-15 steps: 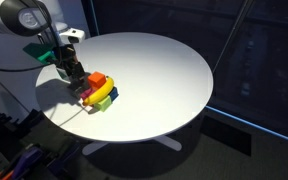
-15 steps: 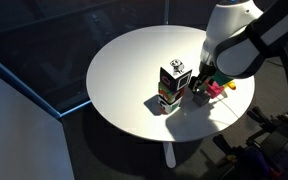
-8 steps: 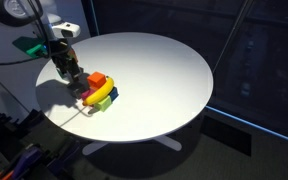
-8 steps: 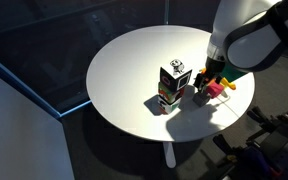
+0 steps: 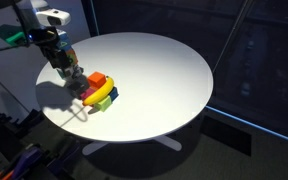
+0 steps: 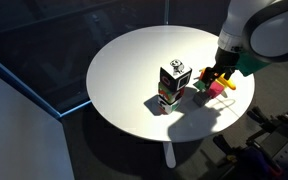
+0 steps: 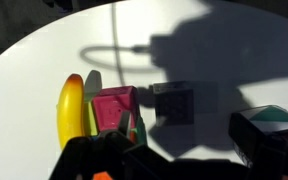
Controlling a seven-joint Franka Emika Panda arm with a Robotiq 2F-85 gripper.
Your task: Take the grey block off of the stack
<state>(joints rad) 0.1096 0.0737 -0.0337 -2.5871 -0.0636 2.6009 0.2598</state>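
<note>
Gripper (image 5: pixel 70 76): hangs above the stack (image 5: pixel 100 92), seemingly empty; its jaws are spread.
Grey block (image 7: pixel 174 102): lies flat on the table (image 5: pixel 164 70), just beside the stack, in shadow.
Why: the block looks already set down, off the stack.

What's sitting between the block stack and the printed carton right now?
The grey block, on the table between the stack and carton; the wrist view shows it.

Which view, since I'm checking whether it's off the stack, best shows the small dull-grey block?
The wrist view: the small dull-grey block lies unobstructed on the white table. In both exterior views it is harder to make out.
</note>
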